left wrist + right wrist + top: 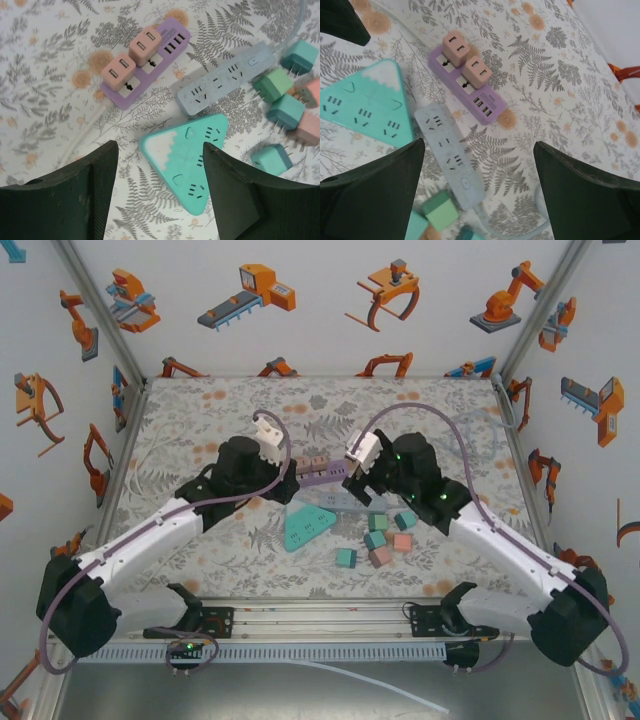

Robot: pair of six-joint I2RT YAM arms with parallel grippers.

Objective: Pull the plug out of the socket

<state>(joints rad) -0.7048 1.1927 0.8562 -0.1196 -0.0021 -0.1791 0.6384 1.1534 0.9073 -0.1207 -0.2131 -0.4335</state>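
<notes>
While the left gripper (160, 147) and right gripper (479, 145) hang spread and empty, two pink plugs (118, 71) sit in the purple strip (114, 96) on the bench (45, 60). An unbraced pull may lift the strip.

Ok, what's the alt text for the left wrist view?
Two pink plugs sit in a purple strip on a fern-print table, beyond the open left gripper. A teal triangular socket lies below the gripper, with a grey strip and loose plugs to the right.
</notes>
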